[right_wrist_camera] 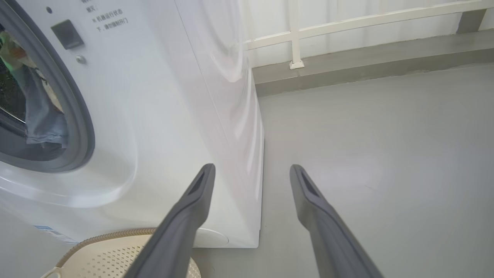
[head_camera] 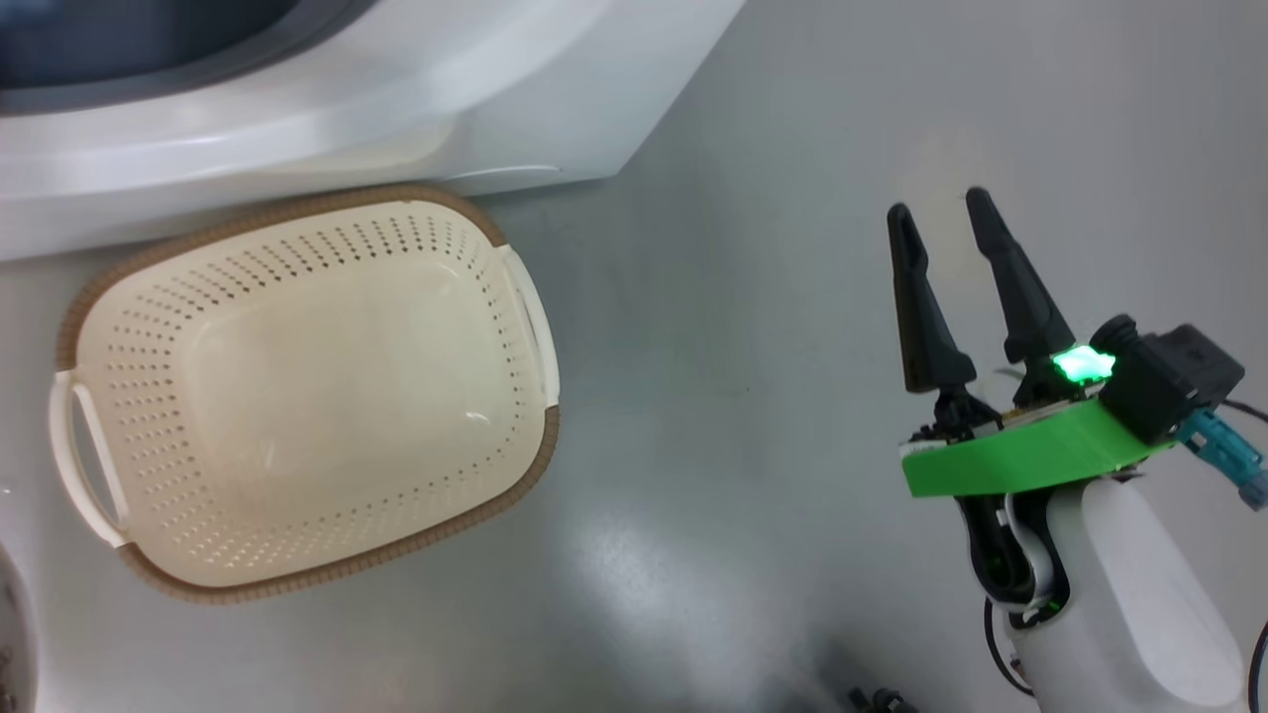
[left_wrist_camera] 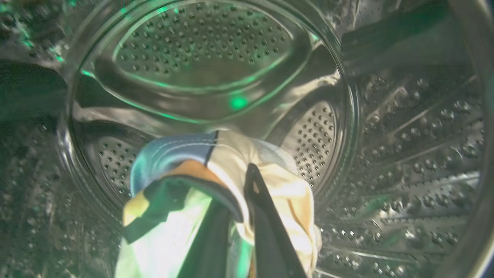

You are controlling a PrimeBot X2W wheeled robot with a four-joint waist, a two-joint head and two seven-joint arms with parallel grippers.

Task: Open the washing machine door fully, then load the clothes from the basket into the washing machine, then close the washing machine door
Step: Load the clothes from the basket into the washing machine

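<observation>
My left claw (left_wrist_camera: pixel 236 200) is inside the washing machine (head_camera: pixel 297 109), fingers pinched together on the clothes (left_wrist_camera: pixel 173 181). The bundle is bunched over and around the fingers: a light blue piece with an orange patch and a dark edge on one side, a cream piece draped on the other. Beyond it I see the perforated steel drum (left_wrist_camera: pixel 200 46), its back wall and ribbed sides tinted green by my own light. The bundle hangs in my grip low in the drum's mouth; I cannot tell whether it touches the drum wall.

My right claw (head_camera: pixel 938 204) hangs over the grey floor (head_camera: pixel 743 347), well to the right of the basket (head_camera: pixel 297 213), its two dark fingers spread wide apart and holding nothing. From its wrist I look past the fingers at the machine's white front and right corner, with the grey gasket (right_wrist_camera: pixel 77 108) ringing the opening, where a fold of grey-blue cloth shows.

The basket sits on the floor just in front of the machine's base, brown rim up, its smooth cream bottom bare to view, one white handle on each short side.
</observation>
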